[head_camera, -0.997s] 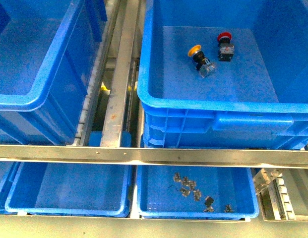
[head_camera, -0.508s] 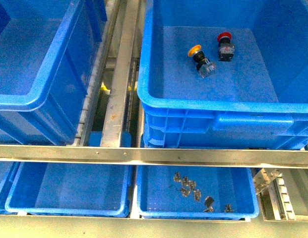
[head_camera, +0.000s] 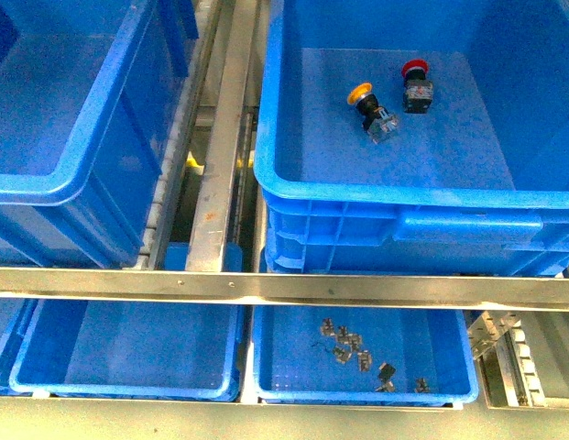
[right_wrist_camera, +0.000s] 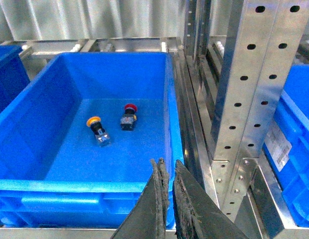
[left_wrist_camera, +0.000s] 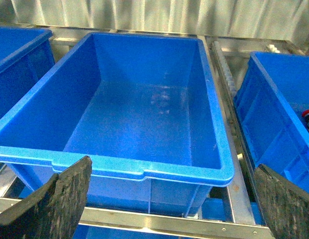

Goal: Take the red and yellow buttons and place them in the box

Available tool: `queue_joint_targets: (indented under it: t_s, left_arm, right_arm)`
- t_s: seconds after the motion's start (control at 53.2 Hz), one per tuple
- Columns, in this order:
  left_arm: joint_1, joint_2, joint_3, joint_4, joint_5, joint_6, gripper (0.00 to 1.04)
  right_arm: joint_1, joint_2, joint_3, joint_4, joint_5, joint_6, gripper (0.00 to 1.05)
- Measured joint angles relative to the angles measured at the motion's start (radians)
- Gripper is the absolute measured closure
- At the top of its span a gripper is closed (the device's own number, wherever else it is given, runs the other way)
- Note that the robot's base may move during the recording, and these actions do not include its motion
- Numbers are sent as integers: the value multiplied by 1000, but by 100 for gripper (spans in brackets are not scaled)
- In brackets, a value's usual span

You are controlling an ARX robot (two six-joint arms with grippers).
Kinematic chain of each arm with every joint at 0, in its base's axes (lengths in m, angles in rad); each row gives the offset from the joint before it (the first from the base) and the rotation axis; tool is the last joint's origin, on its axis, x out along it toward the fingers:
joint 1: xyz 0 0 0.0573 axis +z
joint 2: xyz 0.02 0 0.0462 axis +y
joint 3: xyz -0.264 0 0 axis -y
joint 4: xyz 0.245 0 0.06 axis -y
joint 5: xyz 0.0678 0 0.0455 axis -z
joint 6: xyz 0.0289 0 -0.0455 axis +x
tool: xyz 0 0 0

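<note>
On your far left sits an empty deep blue crate (head_camera: 55, 137), smooth-walled moulded plastic with a thick rolled rim. The left gripper (left_wrist_camera: 169, 199) hangs in front of it with its dark, rough-surfaced fingers (left_wrist_camera: 59, 199) spread wide, holding nothing. Next comes the bare metal rack rail (head_camera: 220, 156), dull and scuffed.

Right of the rail is the box (head_camera: 403, 197), the same glossy blue plastic, ribbed on its outer wall. On its floor lie the yellow button (head_camera: 360, 93), tipped on its side with its round mushroom cap, black body and clear contact block, and just beside it the red button (head_camera: 415, 71), also toppled. Both task pieces already rest inside this crate. Below, a shallow blue tray (head_camera: 357, 390) holds small grey metal parts; no coloured caps show among them.

The right gripper (right_wrist_camera: 170, 199) hangs near the box's front rim, its wedge fingers pinched almost together on nothing.

Watch these risks: if you reach for more, those closed fingers could strike the rim or the perforated steel upright (right_wrist_camera: 249, 84) close by. The rounded caps roll easily on the slick floor, so a nudge may send a button skidding.
</note>
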Motion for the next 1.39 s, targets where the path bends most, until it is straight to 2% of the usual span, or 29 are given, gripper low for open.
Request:
queue_joint_targets:
  t_s: [0.15, 0.696, 1.391]
  left_arm:
    - [0, 0, 0, 0, 0, 0, 8]
    - [0, 0, 0, 0, 0, 0, 8]
    - [0, 0, 0, 0, 0, 0, 8]
  right_arm:
    - [0, 0, 0, 0, 0, -1, 100]
    - [0, 0, 0, 0, 0, 0, 5]
    - [0, 0, 0, 0, 0, -1, 6]
